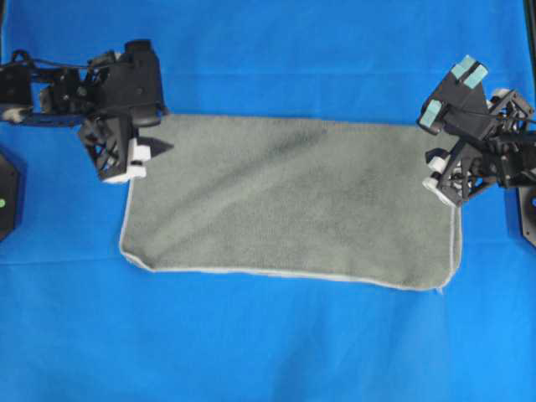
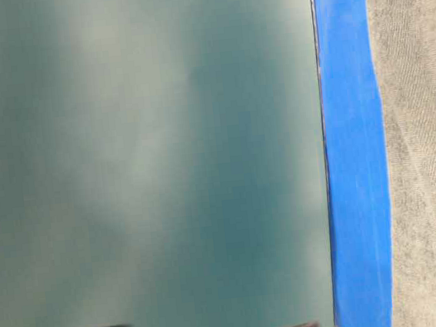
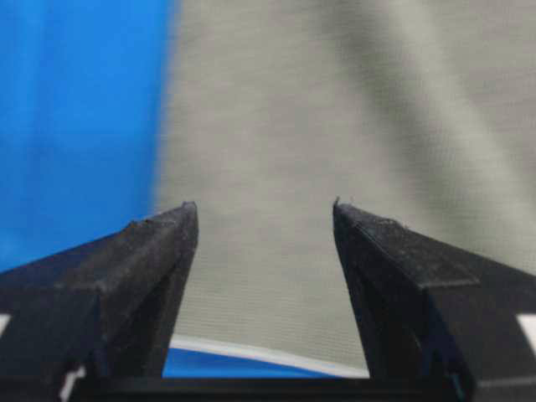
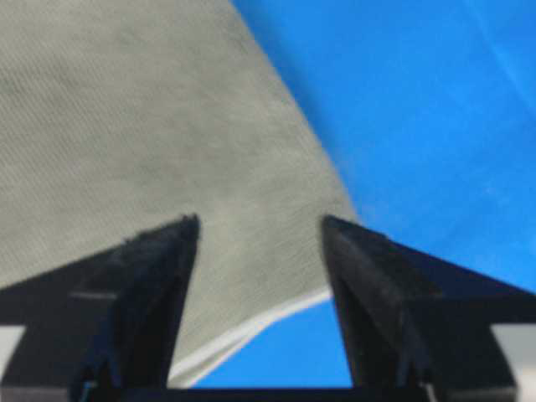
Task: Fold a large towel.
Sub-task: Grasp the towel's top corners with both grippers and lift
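towel (image 1: 293,201): grey-green terry, flat on the blue cloth (image 1: 268,335), already a long rectangle.
handling: we judge it soft, limp and light, drapes when lifted; pinch corners at the hem (image 1: 285,273).
texture: nubby pile, pale stitched edge, rounded corners.
left gripper (image 3: 266,251): jaws apart, nothing held, over left edge.
right gripper (image 4: 260,260): jaws apart, empty, over right corner.

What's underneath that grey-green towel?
The towel lies flat on a bright blue cloth, which shows on all sides. Whatever lies beneath the towel's middle is covered.
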`<state>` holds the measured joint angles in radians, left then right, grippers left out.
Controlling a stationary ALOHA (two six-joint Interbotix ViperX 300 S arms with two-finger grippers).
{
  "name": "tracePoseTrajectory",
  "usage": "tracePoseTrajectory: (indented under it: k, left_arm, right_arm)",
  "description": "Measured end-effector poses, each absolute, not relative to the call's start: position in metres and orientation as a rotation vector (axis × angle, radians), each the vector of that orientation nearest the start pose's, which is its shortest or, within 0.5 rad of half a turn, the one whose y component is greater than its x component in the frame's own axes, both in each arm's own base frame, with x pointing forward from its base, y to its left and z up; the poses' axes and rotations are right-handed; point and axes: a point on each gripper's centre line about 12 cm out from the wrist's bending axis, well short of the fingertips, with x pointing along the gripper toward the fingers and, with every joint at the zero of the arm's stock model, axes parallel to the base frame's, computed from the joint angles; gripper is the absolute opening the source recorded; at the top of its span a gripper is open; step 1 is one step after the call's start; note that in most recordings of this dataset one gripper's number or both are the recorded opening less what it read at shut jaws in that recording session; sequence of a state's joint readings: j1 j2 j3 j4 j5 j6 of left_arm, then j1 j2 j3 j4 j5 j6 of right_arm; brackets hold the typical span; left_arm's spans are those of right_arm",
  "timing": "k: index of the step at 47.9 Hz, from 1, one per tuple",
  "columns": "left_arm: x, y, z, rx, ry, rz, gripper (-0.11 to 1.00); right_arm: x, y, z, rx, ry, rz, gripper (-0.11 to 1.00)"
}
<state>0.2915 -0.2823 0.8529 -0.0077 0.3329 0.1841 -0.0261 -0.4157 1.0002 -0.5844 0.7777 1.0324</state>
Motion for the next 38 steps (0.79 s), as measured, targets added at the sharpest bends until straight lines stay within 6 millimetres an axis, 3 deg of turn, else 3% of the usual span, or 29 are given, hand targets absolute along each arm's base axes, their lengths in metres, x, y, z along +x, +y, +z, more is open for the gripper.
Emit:
tracePoseTrajectory:
  k: [6, 16, 23, 26, 29, 34, 38]
  left_arm:
    - [0.284, 0.11, 0.149, 0.047, 0.959, 0.226, 0.62]
    - [0.279, 0.128, 0.105, 0.019, 1.064, 0.247, 0.62]
    - [0.279, 0.128, 0.096, 0.011, 1.092, 0.241, 0.54]
    - [0.278, 0.128, 0.096, 0.009, 1.096, 0.24, 0.44]
    - [0.277, 0.126, 0.095, 0.004, 1.115, 0.234, 0.28]
    - [0.273, 0.123, 0.093, -0.006, 1.158, 0.219, 0.05]
    - [0.273, 0.123, 0.094, -0.022, 1.183, 0.219, 0.02]
  right_arm:
    - [0.205, -0.066, 0.133, 0.314, 1.089, -0.717, 0.61]
    - [0.192, -0.083, 0.103, 0.364, 1.096, -0.718, 0.61]
    - [0.191, -0.088, 0.091, 0.39, 1.104, -0.714, 0.61]
    - [0.192, -0.088, 0.09, 0.391, 1.104, -0.703, 0.59]
    - [0.194, -0.088, 0.089, 0.392, 1.095, -0.688, 0.51]
    - [0.198, -0.085, 0.089, 0.389, 1.075, -0.649, 0.23]
    - [0.201, -0.084, 0.089, 0.389, 1.057, -0.623, 0.04]
